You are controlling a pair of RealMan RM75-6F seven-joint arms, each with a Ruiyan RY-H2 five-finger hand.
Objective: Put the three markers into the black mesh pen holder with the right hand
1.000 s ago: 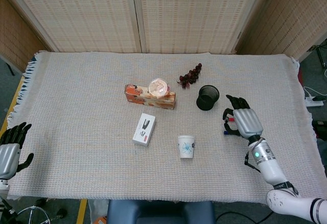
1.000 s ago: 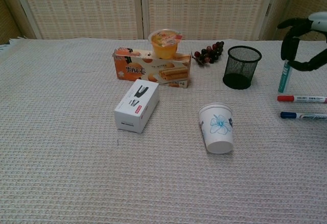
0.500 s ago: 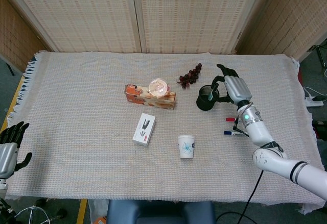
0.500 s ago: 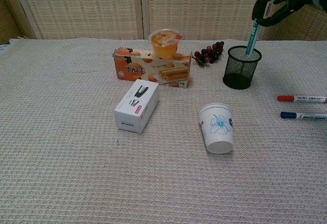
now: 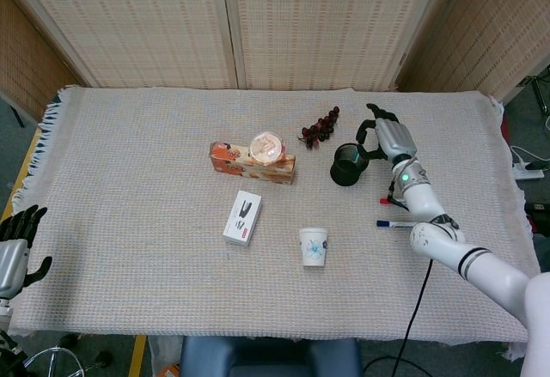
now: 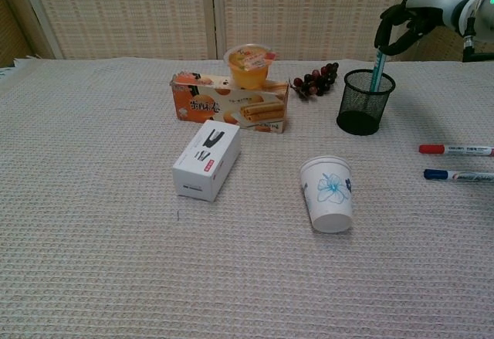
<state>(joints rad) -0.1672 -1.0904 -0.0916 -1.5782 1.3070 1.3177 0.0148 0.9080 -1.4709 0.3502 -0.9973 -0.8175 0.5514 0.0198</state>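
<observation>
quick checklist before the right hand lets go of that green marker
1. Green marker tip inside the black mesh pen holder: ok.
2. Right hand grips the marker's top: ok.
3. Marker touching the holder's bottom: cannot tell.
4. Holder upright on the cloth: ok.
5. Red marker and blue marker lying unobstructed for later picks: ok.
6. Left hand far from the work: ok.

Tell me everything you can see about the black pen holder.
The pen holder is a round cup of black wire mesh, open at the top, standing upright on the woven cloth, right of the grapes. A green marker stands in it, leaning a little, its top held by the right hand above the rim. Nothing else touches it.
</observation>
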